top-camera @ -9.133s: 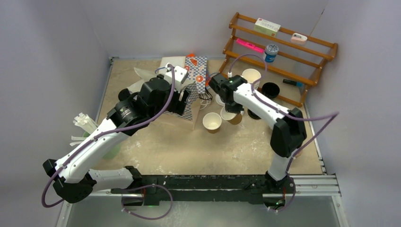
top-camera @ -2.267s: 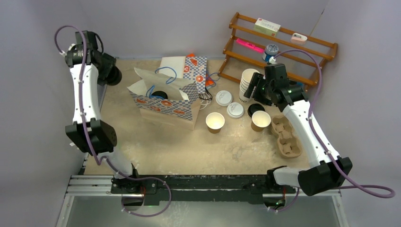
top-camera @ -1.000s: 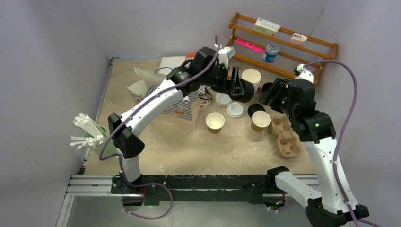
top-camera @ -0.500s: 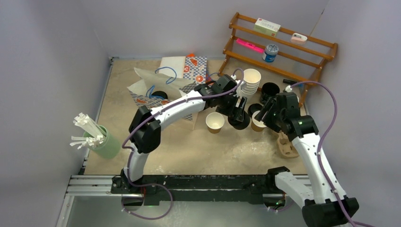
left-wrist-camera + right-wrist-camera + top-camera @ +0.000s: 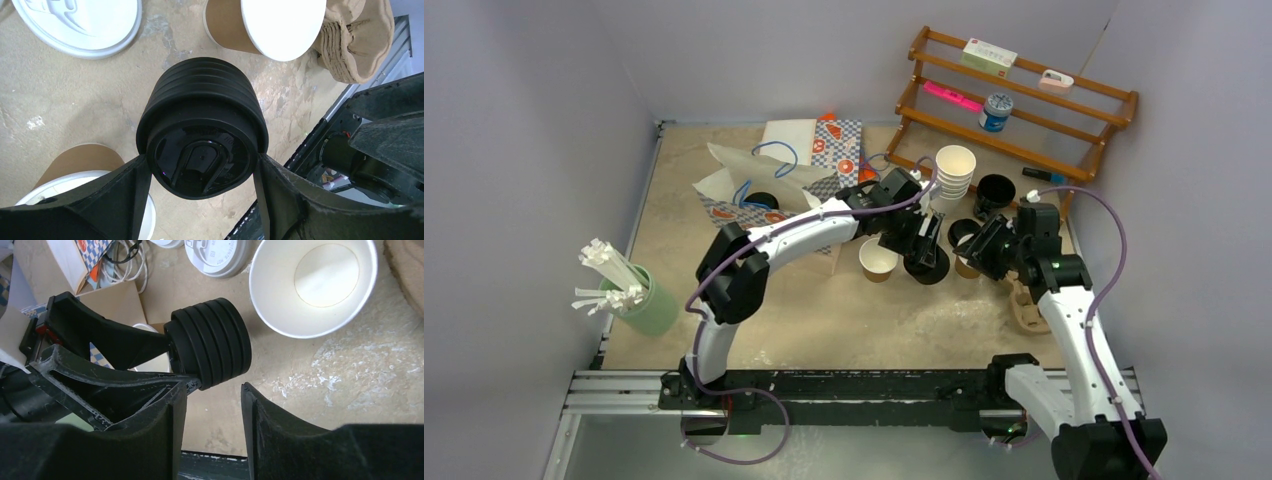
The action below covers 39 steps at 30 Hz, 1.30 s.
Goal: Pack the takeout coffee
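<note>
The left gripper (image 5: 201,165) squeezes a stack of black lids (image 5: 200,100) from both sides. The stack hangs well above the table (image 5: 824,320), near the middle, a little toward 3 o'clock. The lids are partly tilted, with a sip hole showing on the one that faces the left wrist camera.

The right gripper (image 5: 214,400) comes in from 3 o'clock. Its two fingers stand apart with nothing between them. The lid stack is just past their tips, very close, but I cannot tell if they touch it.

Two paper cups stand open on the table, one on each side of the stack. One cup (image 5: 879,257) is just at the 9 o'clock side. The other cup (image 5: 312,285) is at the 3 o'clock side, white inside and brown outside. Neither has a lid on it. Two white lids (image 5: 217,255) lie flat just behind them, toward 12 o'clock.

The paper bag (image 5: 774,225) stands open at about 11 o'clock. A round black top (image 5: 762,200) shows down inside it. It may be a coffee cup with its lid on, but I cannot tell for sure.

A tall stack of white cups (image 5: 954,170) stands at 1 o'clock, in front of a wooden rack (image 5: 1024,100). A brown cup carrier (image 5: 357,40) lies at 4 o'clock, partly under the right arm. A green cup of white sticks (image 5: 649,305) stands at 8 o'clock, well apart from the rest.
</note>
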Available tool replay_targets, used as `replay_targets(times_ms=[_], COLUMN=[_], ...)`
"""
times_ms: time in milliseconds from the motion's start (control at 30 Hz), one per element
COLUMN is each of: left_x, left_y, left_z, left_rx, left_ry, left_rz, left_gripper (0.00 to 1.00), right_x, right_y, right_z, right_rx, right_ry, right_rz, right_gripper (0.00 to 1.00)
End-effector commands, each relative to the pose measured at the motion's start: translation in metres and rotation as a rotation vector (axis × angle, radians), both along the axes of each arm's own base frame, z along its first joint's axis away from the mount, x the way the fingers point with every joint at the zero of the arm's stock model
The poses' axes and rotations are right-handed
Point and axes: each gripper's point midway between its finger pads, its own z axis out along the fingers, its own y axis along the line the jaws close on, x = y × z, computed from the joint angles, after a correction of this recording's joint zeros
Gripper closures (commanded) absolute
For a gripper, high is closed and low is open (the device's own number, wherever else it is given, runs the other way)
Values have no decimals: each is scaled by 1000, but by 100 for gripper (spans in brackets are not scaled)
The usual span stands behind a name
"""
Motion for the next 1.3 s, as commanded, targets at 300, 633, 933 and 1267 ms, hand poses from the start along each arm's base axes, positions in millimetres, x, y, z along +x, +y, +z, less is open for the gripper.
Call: replay_targets(times_ms=[300,633,933,1267], left_x=[-5,-10,-9,-9], left_y=[-10,-12,-11,-12], left_z=[64,79,58,30], left_rx=[-169,-212,-160,-104], left_ry=[-66,-86,-45,22], left_rz=[-36,-73,-52,-34], left_gripper=[67,67,68,69], right_x=[-2,1,-6,-9], right_y=[11,15,5,2], right_z=[-17,-19,-26,-26], right_rx=[56,66,17,2], right_ry=[41,43,89,89], right_rz=[42,66,25,20], right_gripper=[57,58,56,56])
